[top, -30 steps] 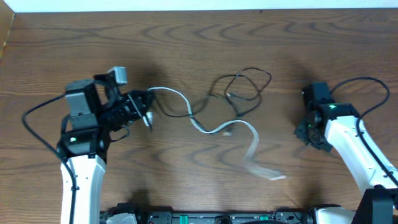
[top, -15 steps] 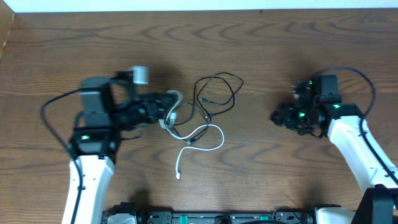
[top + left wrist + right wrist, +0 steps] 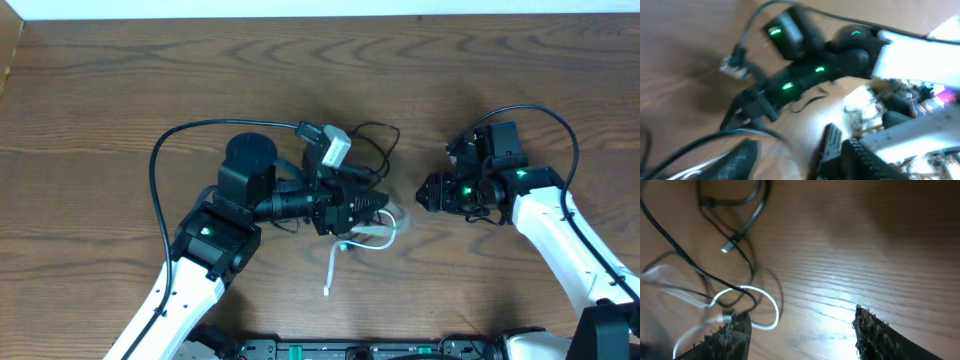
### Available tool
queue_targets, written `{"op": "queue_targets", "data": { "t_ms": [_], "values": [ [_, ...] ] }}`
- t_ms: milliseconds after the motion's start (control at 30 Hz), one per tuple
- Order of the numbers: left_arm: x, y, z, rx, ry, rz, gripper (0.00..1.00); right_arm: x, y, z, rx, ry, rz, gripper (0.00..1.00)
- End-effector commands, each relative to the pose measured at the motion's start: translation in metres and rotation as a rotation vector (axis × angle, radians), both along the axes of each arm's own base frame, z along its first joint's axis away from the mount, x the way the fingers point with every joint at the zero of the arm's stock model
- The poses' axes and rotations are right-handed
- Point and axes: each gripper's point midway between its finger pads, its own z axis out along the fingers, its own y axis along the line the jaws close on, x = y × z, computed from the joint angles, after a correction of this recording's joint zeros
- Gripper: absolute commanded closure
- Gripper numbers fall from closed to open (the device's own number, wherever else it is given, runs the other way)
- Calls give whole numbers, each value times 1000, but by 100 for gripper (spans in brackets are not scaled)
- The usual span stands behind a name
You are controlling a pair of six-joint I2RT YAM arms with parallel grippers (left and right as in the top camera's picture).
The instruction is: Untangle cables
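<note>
The white cable (image 3: 352, 244) lies in loops at the table's middle, one end trailing toward the front. The black cable (image 3: 377, 138) loops just behind it, and the two cross under my left arm. My left gripper (image 3: 384, 205) reaches over the bundle, pointing right. Its blurred wrist view shows the left gripper (image 3: 787, 156) with jaws apart and a cable between them. A short way to the right, my right gripper (image 3: 424, 192) faces it. In its own view the right gripper (image 3: 805, 330) stands open beside the white cable (image 3: 768, 305) and the black cable (image 3: 742, 230).
The left arm's thick black cable (image 3: 190, 135) arcs over the table behind the arm. The right arm's cable (image 3: 545, 115) loops above its wrist. The table's far edge (image 3: 320, 18) runs along the top.
My left arm has swung right across the cables and its jaws have opened. The cables have bunched together at the middle. The right gripper has opened and edged left toward them.
</note>
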Motion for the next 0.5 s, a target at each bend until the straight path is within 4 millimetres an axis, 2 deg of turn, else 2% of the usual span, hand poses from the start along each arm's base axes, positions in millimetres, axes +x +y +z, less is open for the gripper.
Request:
{"op": "queue_targets", "data": {
  "t_ms": [0, 100, 133, 300, 467],
  "values": [
    [22, 15, -21, 125, -12, 156, 34, -2, -12, -6, -74, 13, -34, 38],
    [39, 38, -56, 286, 34, 313, 34, -2, -12, -6, -78, 15, -34, 38],
    [45, 52, -72, 367, 59, 390, 34, -2, -12, -6, -78, 15, -34, 38],
    [59, 98, -120, 633, 120, 593, 34, -2, -12, -6, -78, 15, -34, 37],
    [64, 101, -157, 735, 193, 588, 35, -3, -12, -6, -78, 18, -34, 37]
  ]
}}
